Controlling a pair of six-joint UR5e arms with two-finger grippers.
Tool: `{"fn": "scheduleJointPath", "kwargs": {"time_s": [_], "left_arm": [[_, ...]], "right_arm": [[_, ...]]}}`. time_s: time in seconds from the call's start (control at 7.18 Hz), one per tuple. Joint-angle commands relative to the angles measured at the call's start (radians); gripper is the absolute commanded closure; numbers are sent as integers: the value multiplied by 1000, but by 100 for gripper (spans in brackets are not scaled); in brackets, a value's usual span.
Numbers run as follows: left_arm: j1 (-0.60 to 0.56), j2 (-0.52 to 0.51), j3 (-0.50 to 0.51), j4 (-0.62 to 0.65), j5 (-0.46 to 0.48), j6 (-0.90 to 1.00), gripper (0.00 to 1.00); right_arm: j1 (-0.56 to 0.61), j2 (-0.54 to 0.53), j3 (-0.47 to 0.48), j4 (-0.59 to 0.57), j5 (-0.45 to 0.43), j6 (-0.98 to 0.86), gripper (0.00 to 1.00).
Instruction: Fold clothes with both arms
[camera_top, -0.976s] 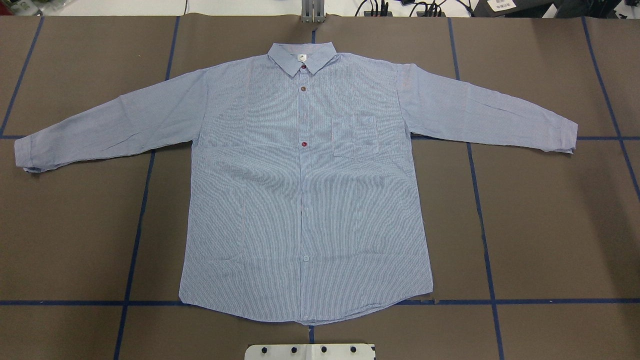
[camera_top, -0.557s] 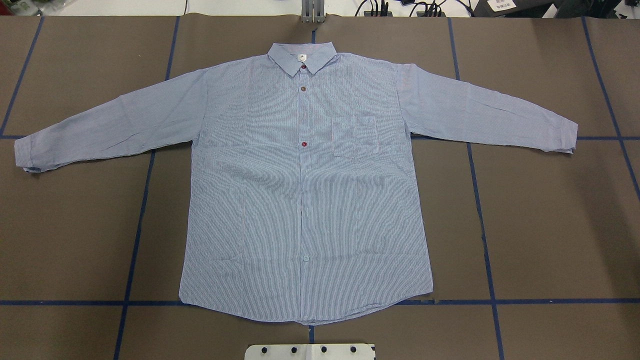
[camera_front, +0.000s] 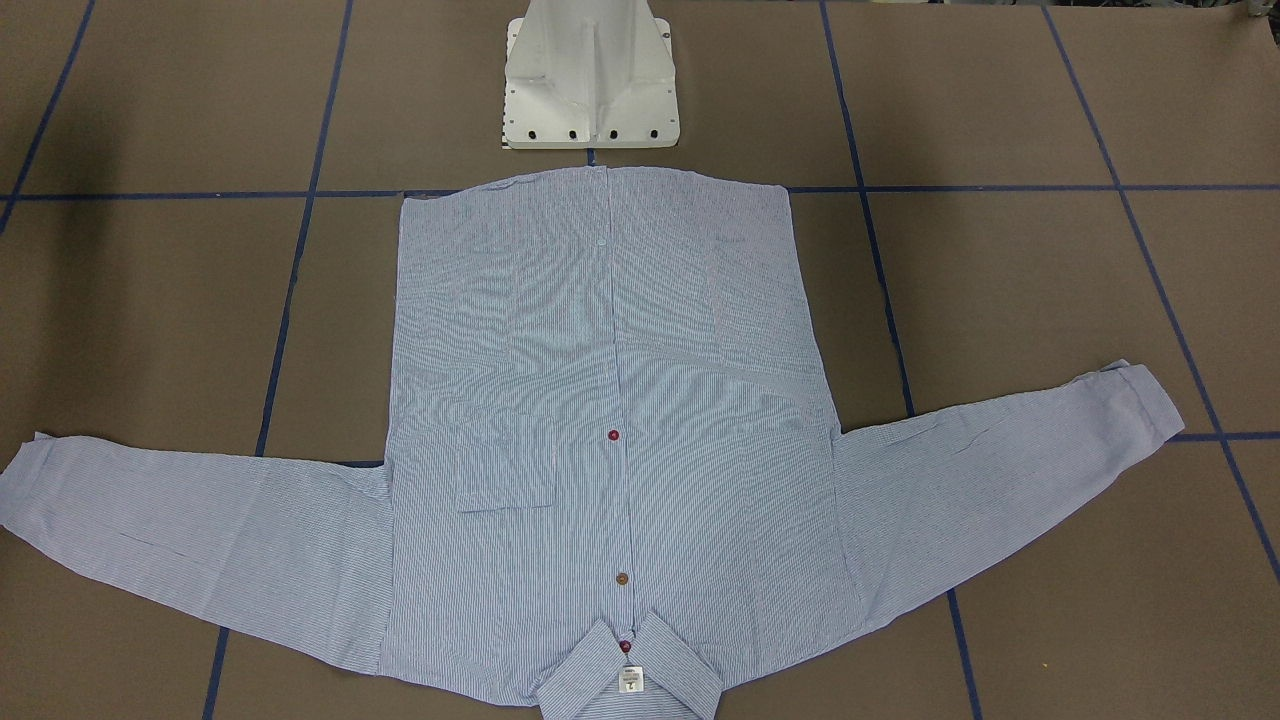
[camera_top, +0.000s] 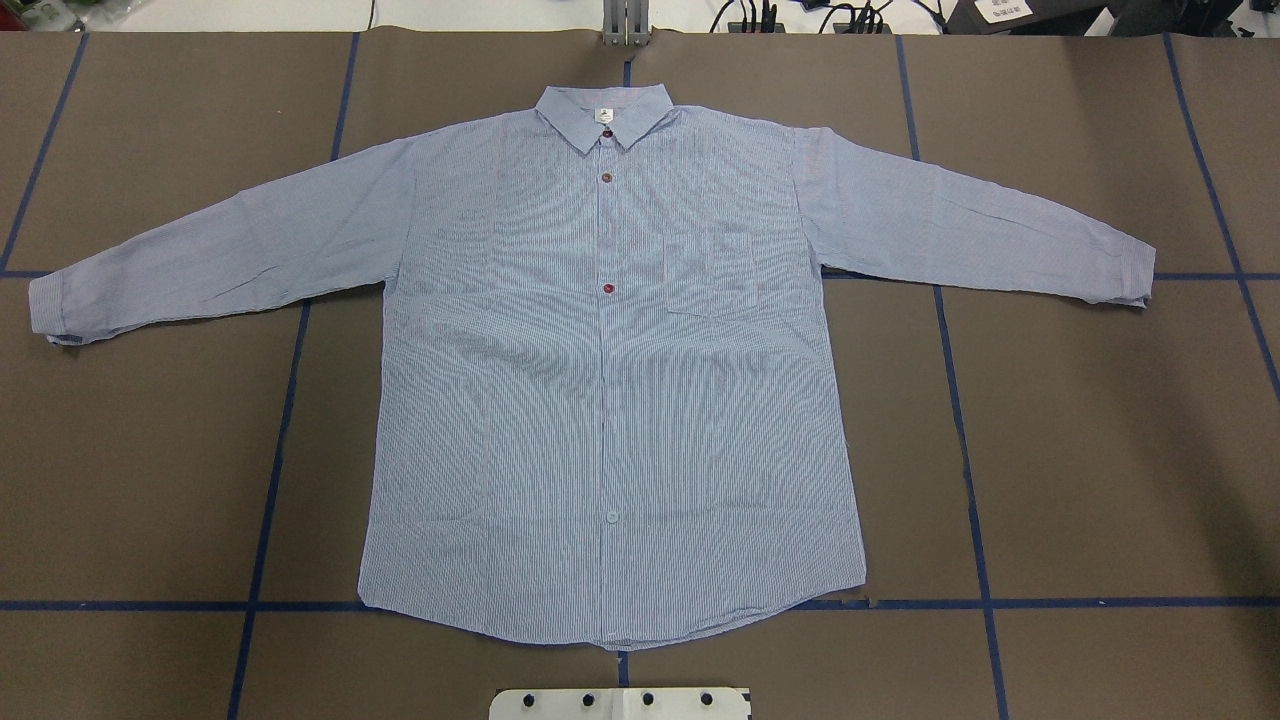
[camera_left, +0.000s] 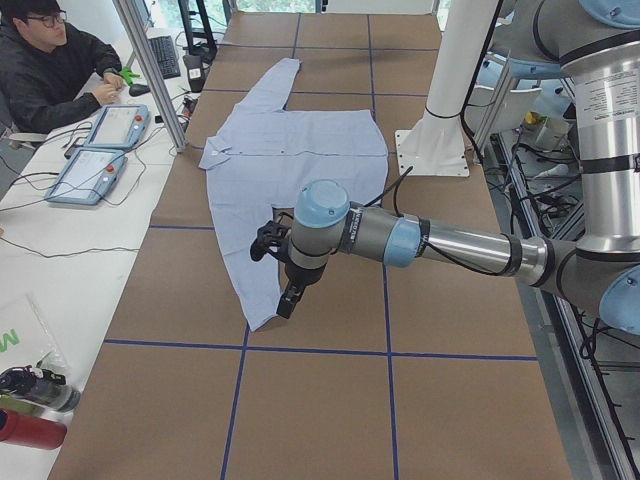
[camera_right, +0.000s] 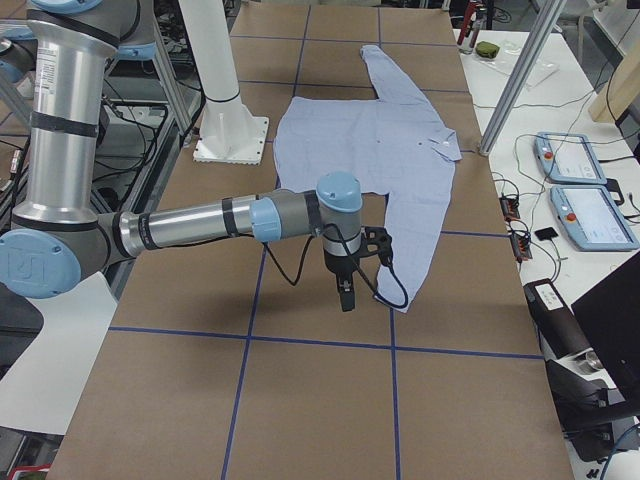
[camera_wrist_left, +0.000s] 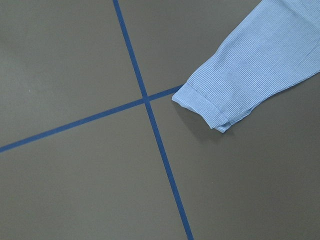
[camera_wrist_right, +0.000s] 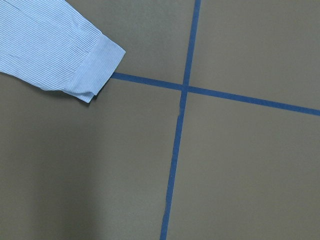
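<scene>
The shirt (camera_top: 610, 400) lies spread flat and face up on the brown table (camera_top: 1100, 450). It is buttoned, with the collar (camera_top: 604, 115) at the far edge and the hem (camera_top: 610, 635) nearest the white pedestal base (camera_front: 590, 80). Its sleeves stretch out to the left and right.

Expect the shirt to be light, thin and limp. It will drape from whatever point you pinch, sag between two holds, and wrinkle if you drag it sideways. Nothing here looks fragile, but the weave looks smooth, so a shallow pinch could slip off.

Your best holds are probably the doubled, firmer parts: the left cuff (camera_wrist_left: 205, 107) and the right cuff (camera_wrist_right: 97, 67) for bringing the sleeves in, and later the shoulder seams and hem corners. Take each cuff from its outer edge, low enough to catch both layers.

The left arm (camera_left: 440, 245) reaches out level over the table with its wrist turned down. The left gripper (camera_left: 287, 298) hangs fingers-down above the surface near the left cuff. The right arm (camera_right: 200, 225) mirrors it, with the right gripper (camera_right: 346, 293) pointing down near the right cuff. Neither appears to touch the cloth.

Only the side views show the fingers, so you cannot tell whether either pair is spread or pressed together. The wrist cameras show just cuff, table and blue tape lines (camera_wrist_right: 182, 90).
</scene>
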Motion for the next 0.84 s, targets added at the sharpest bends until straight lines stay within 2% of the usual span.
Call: {"fn": "scheduleJointPath", "kwargs": {"time_s": [0.0,0.14,0.28,0.42,0.56,0.7], "left_arm": [[0,-40,13,-224,5,-2,0],[0,-78,34,-274,1,-2,0],[0,-80,51,-278,-2,1,0],[0,-80,53,-285,-2,1,0],[0,-80,55,-285,-2,1,0],[0,-80,56,-285,-2,1,0]], "right_arm": [[5,62,23,65,-3,77,0],[5,61,17,87,0,120,0],[5,53,-7,160,12,137,0],[-4,47,-70,291,19,142,0],[-7,47,-190,431,64,223,0],[-24,49,-312,645,97,369,0]]}}
